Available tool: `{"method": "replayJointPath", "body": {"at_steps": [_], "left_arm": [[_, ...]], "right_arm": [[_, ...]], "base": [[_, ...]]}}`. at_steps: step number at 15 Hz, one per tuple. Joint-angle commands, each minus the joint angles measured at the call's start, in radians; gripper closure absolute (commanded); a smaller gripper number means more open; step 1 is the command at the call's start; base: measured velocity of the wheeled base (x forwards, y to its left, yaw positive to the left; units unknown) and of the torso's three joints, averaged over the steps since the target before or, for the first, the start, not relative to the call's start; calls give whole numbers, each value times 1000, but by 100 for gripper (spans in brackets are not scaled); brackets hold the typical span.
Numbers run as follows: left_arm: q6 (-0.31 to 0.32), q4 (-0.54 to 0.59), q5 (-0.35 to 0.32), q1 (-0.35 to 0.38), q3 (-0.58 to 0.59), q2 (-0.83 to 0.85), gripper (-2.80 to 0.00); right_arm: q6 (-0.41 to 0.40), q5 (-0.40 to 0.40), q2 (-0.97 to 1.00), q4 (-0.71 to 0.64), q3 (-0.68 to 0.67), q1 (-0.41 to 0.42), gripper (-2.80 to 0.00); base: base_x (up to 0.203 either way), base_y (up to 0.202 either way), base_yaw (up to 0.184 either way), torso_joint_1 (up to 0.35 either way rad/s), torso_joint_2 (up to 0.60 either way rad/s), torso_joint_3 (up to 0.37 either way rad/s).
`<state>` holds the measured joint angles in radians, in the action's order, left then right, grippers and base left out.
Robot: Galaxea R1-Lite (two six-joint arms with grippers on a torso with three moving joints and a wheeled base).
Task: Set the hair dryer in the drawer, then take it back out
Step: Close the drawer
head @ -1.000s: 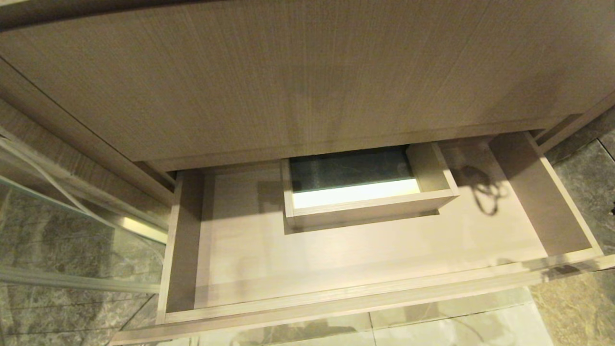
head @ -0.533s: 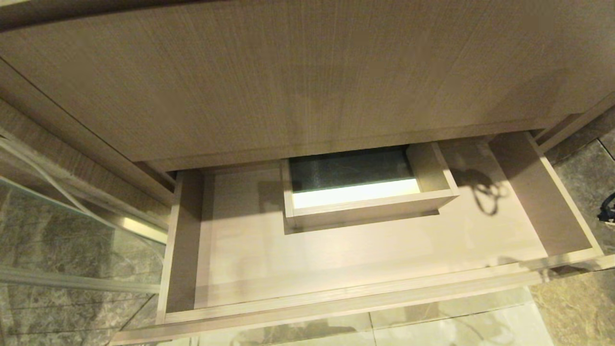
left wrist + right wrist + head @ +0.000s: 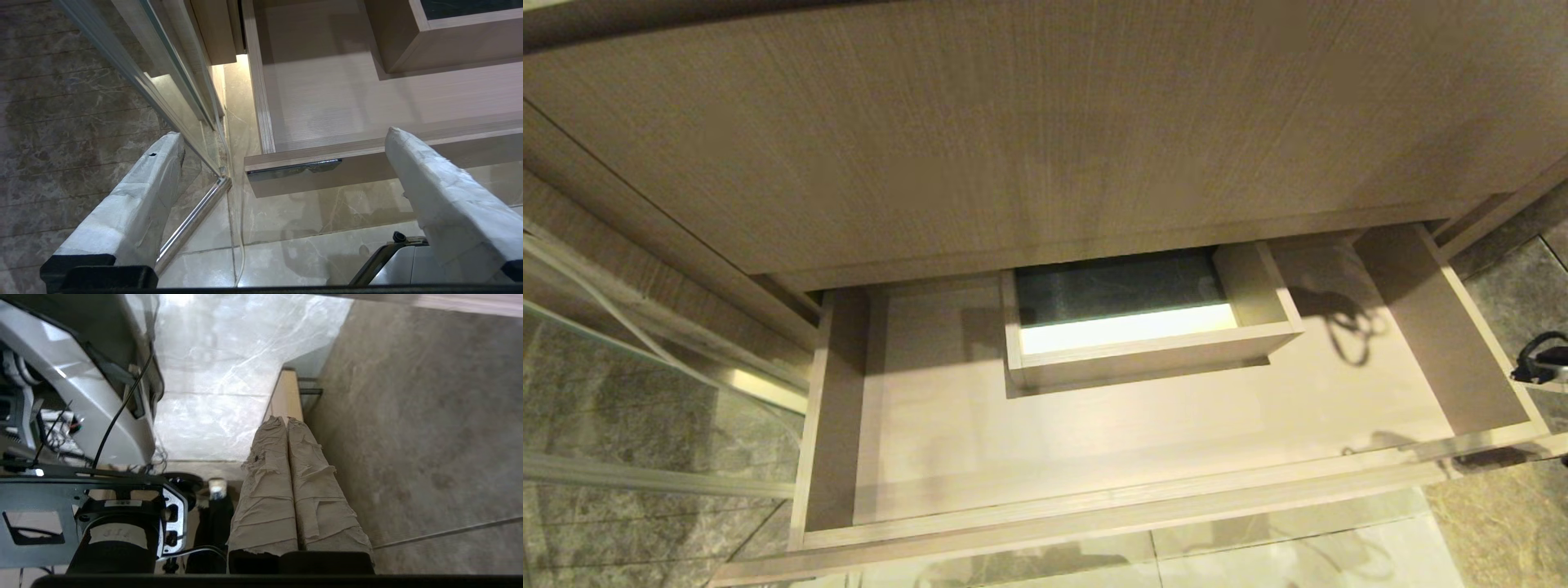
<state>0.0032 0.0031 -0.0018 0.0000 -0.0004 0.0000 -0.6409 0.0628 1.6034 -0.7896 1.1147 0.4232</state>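
Note:
The drawer (image 3: 1094,510) stands pulled out below me, wide and shallow, light wood-grain, with a boxed cutout (image 3: 1143,314) in its middle. Its floor is bare; the hair dryer is out of view. A bit of my right arm with a black cable (image 3: 1539,363) shows just outside the drawer's right wall. My right gripper (image 3: 286,419) is shut with nothing between its fingers, its tips beside a light wood edge (image 3: 286,392). My left gripper (image 3: 284,134) hangs open in front of the drawer's left front corner (image 3: 327,157), apart from it.
A taller wood-grain panel (image 3: 1045,122) overhangs the drawer's back. A glass panel with a metal frame (image 3: 645,384) stands at the left. Marble floor (image 3: 1503,523) lies around the drawer. My own base (image 3: 81,396) is close to the right gripper.
My right arm with its black cable has come into the head view at the right edge and moved left toward the drawer's right wall. The drawer and left arm have not moved.

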Motion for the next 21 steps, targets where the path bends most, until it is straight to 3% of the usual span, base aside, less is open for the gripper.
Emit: {"method": "replayJointPath", "body": {"at_steps": [1,5,21], "left_arm": [[0,0,0,0,0,0,-280],[0,0,0,0,0,0,-280],[0,0,0,0,0,0,-280]], "right_arm": [[-17,-11,27,9,-3,0,0],[-117,-55,98,73,-4,0,0],[-174,-22,182,67,-16,5,0]], "base": [[0,0,0,0,0,0],[0,0,0,0,0,0],[0,0,0,0,0,0]]}}
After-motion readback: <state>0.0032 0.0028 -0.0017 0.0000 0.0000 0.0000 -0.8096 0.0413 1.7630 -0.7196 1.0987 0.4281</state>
